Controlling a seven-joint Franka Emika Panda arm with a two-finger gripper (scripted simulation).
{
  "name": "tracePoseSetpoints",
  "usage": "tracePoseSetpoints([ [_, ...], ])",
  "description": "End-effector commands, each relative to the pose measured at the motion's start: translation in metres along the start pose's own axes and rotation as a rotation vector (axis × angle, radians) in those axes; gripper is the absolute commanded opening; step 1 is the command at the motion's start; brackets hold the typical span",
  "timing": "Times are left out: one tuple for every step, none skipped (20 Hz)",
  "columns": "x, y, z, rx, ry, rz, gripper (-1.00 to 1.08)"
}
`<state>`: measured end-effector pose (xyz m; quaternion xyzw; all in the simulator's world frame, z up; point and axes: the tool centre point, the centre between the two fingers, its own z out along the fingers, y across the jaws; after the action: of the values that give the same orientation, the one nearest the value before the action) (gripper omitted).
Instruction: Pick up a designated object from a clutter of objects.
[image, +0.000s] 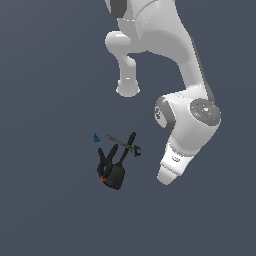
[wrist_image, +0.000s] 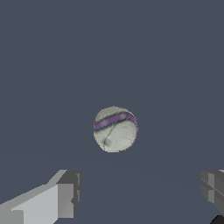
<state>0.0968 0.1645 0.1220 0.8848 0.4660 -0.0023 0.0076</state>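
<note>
small whitish-grey round ball with a purple stripe (wrist_image: 115, 129): apart from the gripper (wrist_image: 142, 197), ahead of its fingers.
Black rounded lump with prongs (image: 113, 171): well apart, exterior view's left of the arm's tool end.

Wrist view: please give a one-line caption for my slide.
Open gripper above a whitish-grey ball with a purple stripe lying on the dark grey floor.

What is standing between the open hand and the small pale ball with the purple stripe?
Nothing visible. In the wrist view the ball lies alone on the bare grey floor, ahead of the hand, whose fingers are spread wide. No clutter item lies between them.
</note>
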Motion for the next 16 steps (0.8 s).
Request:
tracePoseSetpoints([
  [0.009,-0.005,0.014,0.003,0.005,-0.055,1.0],
  [0.012,-0.007,0.018,0.005,0.006,-0.072,1.0],
  [0.015,-0.008,0.022,0.006,0.008,-0.086,1.0],
  [0.017,-0.01,0.025,0.007,0.009,-0.099,1.0],
  [0.019,-0.011,0.028,0.008,0.01,-0.11,1.0],
  [0.02,-0.012,0.031,0.009,0.01,-0.119,1.0],
  [0.021,-0.013,0.033,0.01,0.011,-0.125,1.0],
  [0.022,-0.014,0.034,0.01,0.011,-0.13,1.0],
  [0.022,-0.014,0.035,0.01,0.012,-0.133,1.0],
  [0.023,-0.014,0.035,0.011,0.012,-0.134,1.0],
  [0.022,-0.014,0.034,0.011,0.01,-0.129,1.0],
  [0.022,-0.014,0.034,0.011,0.01,-0.129,1.0],
  [0.022,-0.014,0.036,0.011,0.01,-0.129,1.0],
  [0.021,-0.014,0.038,0.011,0.01,-0.129,1.0],
  [0.022,-0.014,0.041,0.011,0.011,-0.129,1.0],
  [0.022,-0.014,0.044,0.011,0.011,-0.13,1.0],
])
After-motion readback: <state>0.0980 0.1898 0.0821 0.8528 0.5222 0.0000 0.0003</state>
